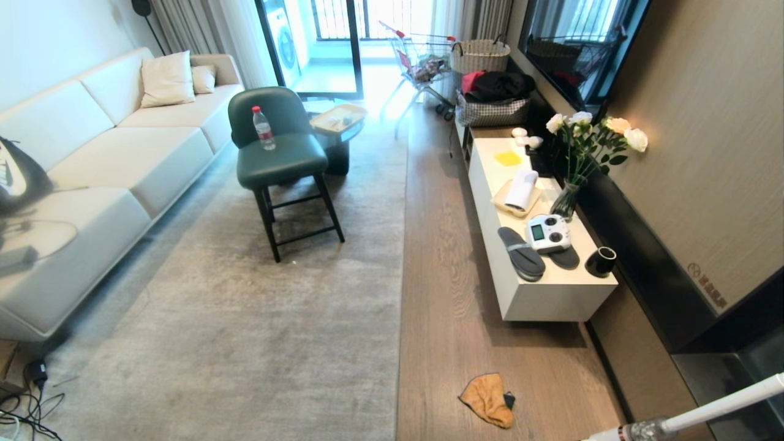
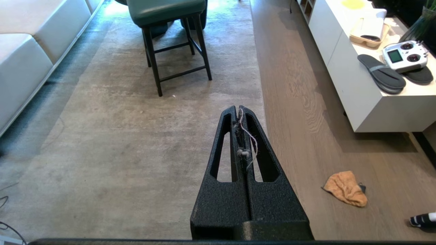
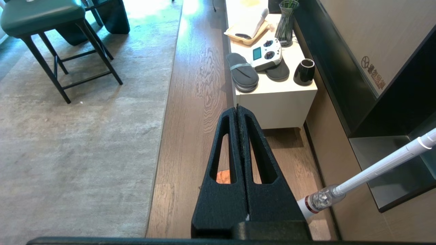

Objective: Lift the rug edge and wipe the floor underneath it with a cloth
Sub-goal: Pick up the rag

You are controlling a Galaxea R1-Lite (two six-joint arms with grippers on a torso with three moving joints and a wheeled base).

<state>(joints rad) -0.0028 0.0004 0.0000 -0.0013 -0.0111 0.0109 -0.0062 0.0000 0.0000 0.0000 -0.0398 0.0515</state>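
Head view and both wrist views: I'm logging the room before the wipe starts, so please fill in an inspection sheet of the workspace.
Surface: wood floor, bare strip beside the rug.
Job's things: rug edge lying flat; cloth crumpled on the floor, untouched.
Clutter: slippers, remote controller, black cup on the white cabinet.
Grippers: left hand shut, threads caught in it; right hand shut, empty.
Cables: black cables by the sofa.
Surroundings: green chair with a bottle.

Orange-tan cloth (image 1: 487, 399); brown wood-grain floor (image 1: 450, 257); pale grey-beige rug (image 1: 257, 306); green chair (image 1: 278, 147).
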